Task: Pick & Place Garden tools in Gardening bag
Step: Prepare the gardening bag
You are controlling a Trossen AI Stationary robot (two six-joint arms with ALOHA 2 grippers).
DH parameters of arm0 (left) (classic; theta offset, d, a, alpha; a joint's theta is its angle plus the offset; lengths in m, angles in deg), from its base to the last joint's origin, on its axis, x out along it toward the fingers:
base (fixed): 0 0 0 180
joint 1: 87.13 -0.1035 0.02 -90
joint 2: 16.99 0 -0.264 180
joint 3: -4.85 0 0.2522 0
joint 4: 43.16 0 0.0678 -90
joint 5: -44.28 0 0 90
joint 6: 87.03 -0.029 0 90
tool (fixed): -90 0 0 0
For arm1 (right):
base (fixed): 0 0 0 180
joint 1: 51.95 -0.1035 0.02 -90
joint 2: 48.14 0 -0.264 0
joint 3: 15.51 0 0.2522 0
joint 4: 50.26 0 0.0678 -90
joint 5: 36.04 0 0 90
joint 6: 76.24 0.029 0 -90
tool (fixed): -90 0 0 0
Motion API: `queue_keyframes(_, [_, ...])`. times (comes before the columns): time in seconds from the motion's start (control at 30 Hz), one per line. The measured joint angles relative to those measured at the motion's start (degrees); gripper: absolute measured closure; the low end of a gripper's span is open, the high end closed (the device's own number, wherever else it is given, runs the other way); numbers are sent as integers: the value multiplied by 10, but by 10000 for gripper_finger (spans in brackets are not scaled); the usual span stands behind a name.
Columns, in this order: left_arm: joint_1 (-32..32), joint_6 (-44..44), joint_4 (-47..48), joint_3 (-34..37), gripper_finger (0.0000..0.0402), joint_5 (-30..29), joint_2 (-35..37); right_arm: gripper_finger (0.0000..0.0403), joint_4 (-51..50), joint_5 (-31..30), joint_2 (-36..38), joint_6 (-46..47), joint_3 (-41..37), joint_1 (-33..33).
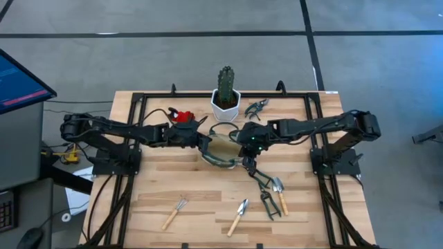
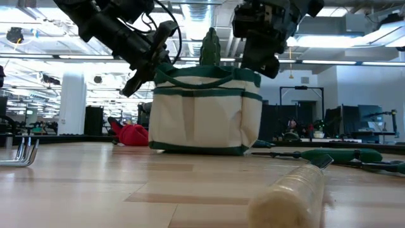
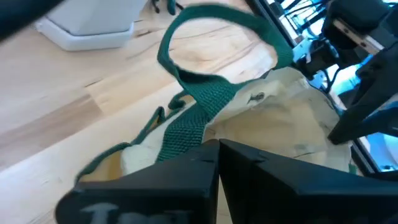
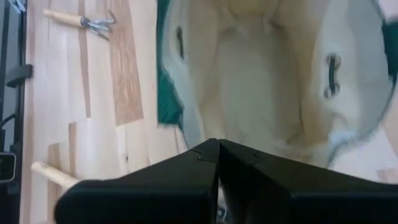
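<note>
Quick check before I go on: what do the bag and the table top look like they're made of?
The gardening bag looks like cream woven fabric, canvas perhaps, matte, with green webbing trim; its handle shows a coarse weave. The table looks like light wood planks with a smooth, slightly glossy finish: grain and board seams show.

Open-plan lab — ceiling strip lights (image 2: pixel 354 41), monitor (image 1: pixel 21 81), robot rig.

The bag's (image 2: pixel 205 111) bulk hides most of the cactus (image 2: pixel 210 45) (low view); the near blurred handle (image 2: pixel 291 190), perhaps a trowel's, runs off-frame.
</note>
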Motion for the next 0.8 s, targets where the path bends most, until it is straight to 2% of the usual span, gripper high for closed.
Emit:
queue_keyframes(0.5, [0,0,-1,0,401,-11,0,403,-32,33,0,-13,0,-3])
queue_keyframes(0.8, [0,-2,-3,0,401,-42,2,403,-44,42,0,-15,0,-4])
